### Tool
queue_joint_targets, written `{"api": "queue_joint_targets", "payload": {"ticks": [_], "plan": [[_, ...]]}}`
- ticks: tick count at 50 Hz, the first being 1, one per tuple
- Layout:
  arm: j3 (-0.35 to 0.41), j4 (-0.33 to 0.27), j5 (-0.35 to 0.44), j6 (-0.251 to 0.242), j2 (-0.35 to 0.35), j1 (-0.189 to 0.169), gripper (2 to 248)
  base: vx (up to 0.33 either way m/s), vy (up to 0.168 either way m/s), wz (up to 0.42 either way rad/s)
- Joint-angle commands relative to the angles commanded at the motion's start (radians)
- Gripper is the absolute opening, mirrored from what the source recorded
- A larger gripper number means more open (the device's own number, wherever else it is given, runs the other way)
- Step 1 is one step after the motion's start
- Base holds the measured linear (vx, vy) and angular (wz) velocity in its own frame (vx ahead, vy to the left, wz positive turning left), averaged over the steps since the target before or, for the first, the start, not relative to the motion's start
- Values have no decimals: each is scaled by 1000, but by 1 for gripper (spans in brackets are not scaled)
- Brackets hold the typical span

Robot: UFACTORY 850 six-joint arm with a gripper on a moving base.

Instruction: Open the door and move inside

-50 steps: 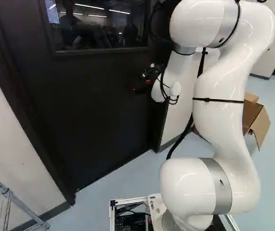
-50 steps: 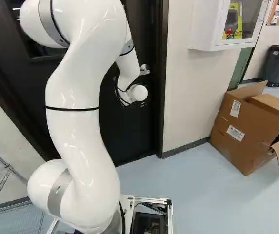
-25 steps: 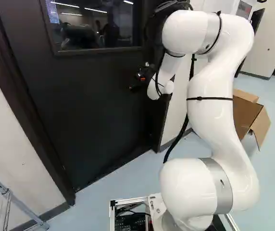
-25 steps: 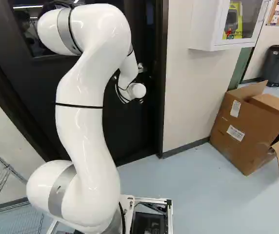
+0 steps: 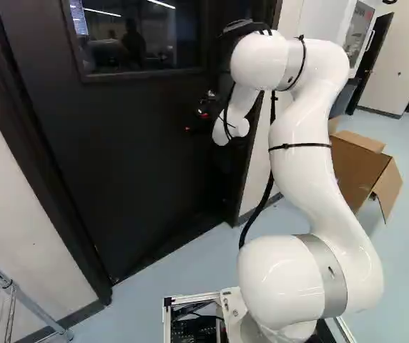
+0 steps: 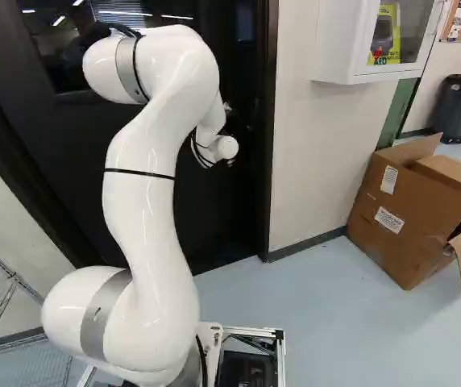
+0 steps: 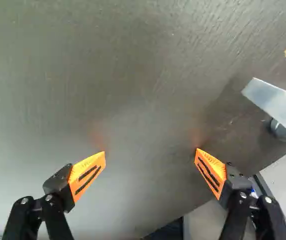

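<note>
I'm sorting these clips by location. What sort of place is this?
Probably indoors at a workplace, perhaps a lab or office building: there's a dark door with a window, a white wall cabinet holding a yellow device, and a trash bin.

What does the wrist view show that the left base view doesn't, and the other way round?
Only the wrist view shows the metal door handle up close, beside the open fingers, not between them.

Only the left base view shows the door's window, the arm's white links and the cardboard box.

Both show the dark door and the gripper.
</note>
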Motion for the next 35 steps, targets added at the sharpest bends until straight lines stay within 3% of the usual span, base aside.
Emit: {"api": "queue_joint_targets", "payload": {"ticks": [35], "plan": [[-248,-32,0,0,-171,52,247,0,0,0]]}}
